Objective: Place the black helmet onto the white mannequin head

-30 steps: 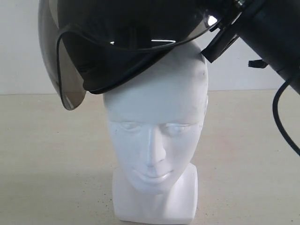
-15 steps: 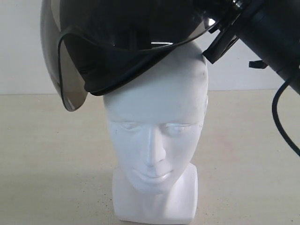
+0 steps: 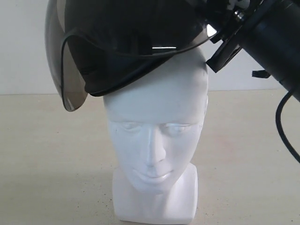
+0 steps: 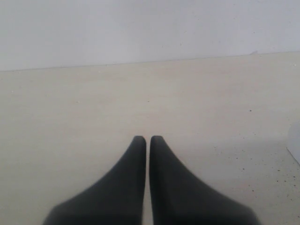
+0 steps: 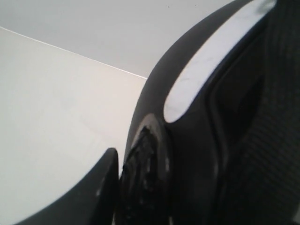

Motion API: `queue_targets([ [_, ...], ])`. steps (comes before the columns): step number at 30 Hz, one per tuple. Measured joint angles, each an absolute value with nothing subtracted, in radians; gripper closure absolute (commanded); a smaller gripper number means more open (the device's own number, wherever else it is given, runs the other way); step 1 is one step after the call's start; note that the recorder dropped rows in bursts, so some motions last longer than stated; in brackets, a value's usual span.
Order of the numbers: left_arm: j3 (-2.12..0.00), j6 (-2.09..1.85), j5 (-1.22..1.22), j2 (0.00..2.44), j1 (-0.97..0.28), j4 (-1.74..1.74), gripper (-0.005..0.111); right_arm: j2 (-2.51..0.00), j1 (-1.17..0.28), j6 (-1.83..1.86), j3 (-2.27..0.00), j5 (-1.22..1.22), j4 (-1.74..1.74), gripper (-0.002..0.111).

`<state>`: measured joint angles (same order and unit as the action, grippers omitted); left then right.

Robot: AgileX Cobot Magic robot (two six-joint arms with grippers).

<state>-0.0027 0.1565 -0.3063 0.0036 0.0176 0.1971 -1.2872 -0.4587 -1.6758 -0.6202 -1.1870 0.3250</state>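
Note:
The white mannequin head stands upright on the table, facing the exterior camera. The black helmet rests tilted on its crown, smoky visor hanging down beside the forehead. My right gripper comes in from the upper right, shut on the helmet's rim beside the head. The right wrist view is filled by the helmet's shell and lining with one finger pressed against its edge. My left gripper is shut on nothing above bare table, outside the exterior view.
A pale beige tabletop spreads around the head, with a white wall behind. The right arm's black cable loops down at the far right. A white corner shows at the left wrist view's edge.
The helmet has shifted slightly to the right over the head, carried by the right gripper. The mannequin head has not moved.

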Motion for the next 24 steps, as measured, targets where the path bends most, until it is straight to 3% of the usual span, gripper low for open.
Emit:
queue_targets([
  [24, -0.003, 0.156, -0.306, 0.004, 0.018, 0.197, 0.102, -1.287, -0.459, -1.658, -0.566, -1.225, 0.307, 0.108],
])
